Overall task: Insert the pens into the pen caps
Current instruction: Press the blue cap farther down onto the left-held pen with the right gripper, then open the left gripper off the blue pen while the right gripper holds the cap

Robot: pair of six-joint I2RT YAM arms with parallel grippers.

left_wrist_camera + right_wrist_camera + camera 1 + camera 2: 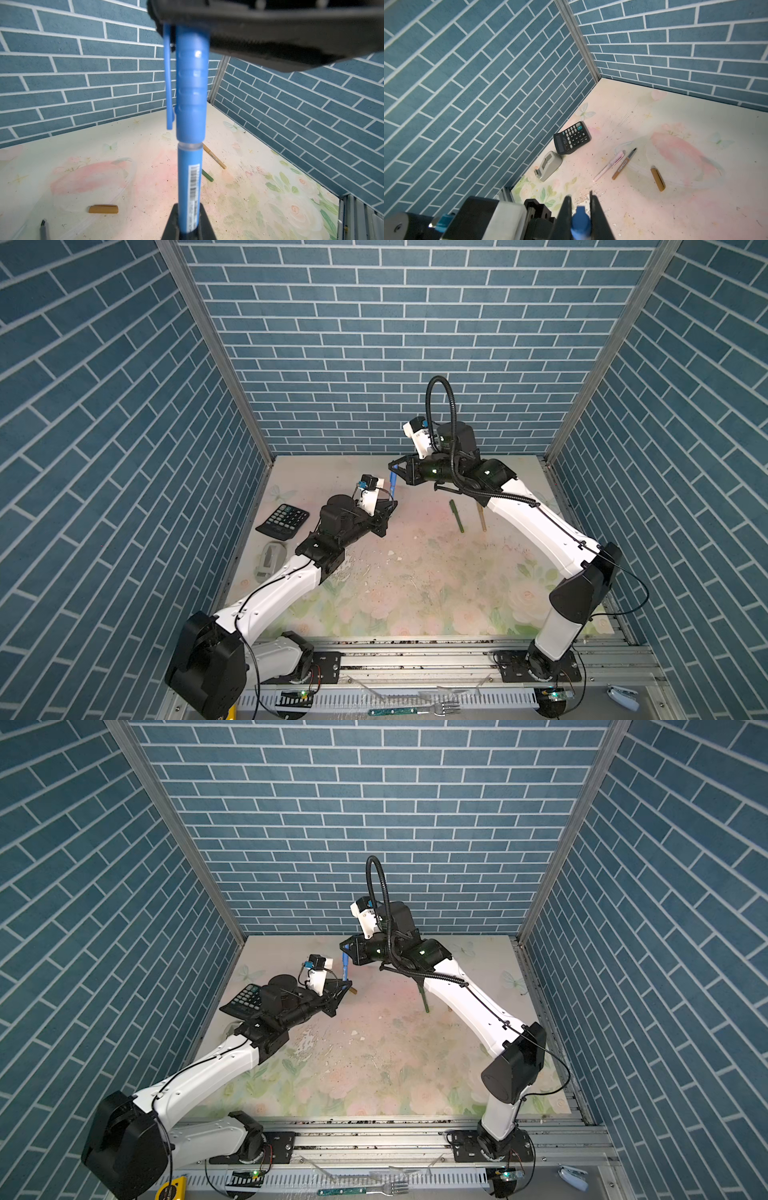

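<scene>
Table [415, 593] read as a clock in the top views, 6 o'clock at the front rail [415, 659].

6 o'clock, beyond the rail: teal-handled fork [409, 711], flat.
9 o'clock: tape dispenser [270, 558]. 10 o'clock: calculator [282, 521].
Near both, in the right wrist view: pink pen [608, 166], cap fitted, just beside an uncapped gold pen [624, 164]. A loose gold cap [657, 179] lies apart from them.
2 o'clock: green pen [456, 516] and second gold pen [481, 517], flat, side by side, not touching.
12 o'clock, raised off the table: left gripper [188, 224] clamped on the lower barrel of the blue pen [189, 176], which stands near upright. The blue cap [192, 83] sits over the pen's upper end, with a clear ring showing under its rim. Right gripper [580, 207] is closed on the cap's top.
</scene>
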